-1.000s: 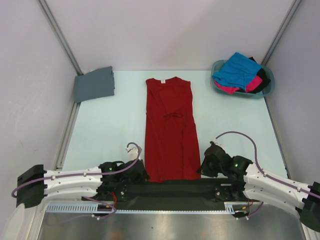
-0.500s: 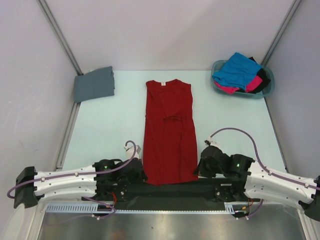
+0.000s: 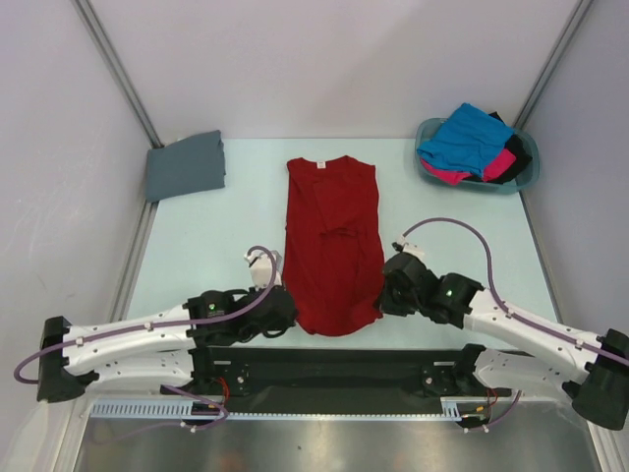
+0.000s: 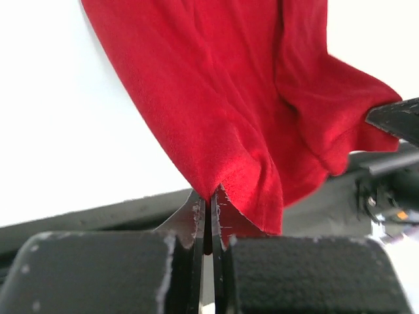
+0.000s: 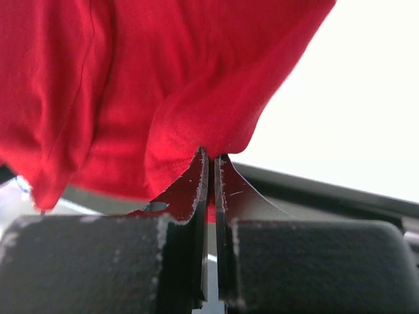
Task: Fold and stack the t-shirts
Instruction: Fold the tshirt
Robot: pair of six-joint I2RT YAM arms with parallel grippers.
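The deep red t-shirt (image 3: 332, 241) lies lengthwise in the middle of the table, collar at the far end. My left gripper (image 3: 287, 313) is shut on its near left hem corner, seen in the left wrist view (image 4: 208, 196). My right gripper (image 3: 385, 293) is shut on its near right hem corner, seen in the right wrist view (image 5: 211, 157). The hem is lifted and bunched above the table. The slate grey t-shirt (image 3: 186, 166) lies folded at the far left. The bright blue t-shirt (image 3: 464, 138), hot pink t-shirt (image 3: 499, 162) and black t-shirt (image 3: 515, 155) are piled in the basket.
The teal plastic basket (image 3: 528, 177) stands at the far right corner. A black bar (image 3: 334, 369) runs along the near edge between the arm bases. Metal frame posts rise at the far left and far right.
Both grippers have moved away from the near edge toward the table's middle, carrying the red shirt's hem with them. The shirt's lower part now bunches and its visible length is shorter.
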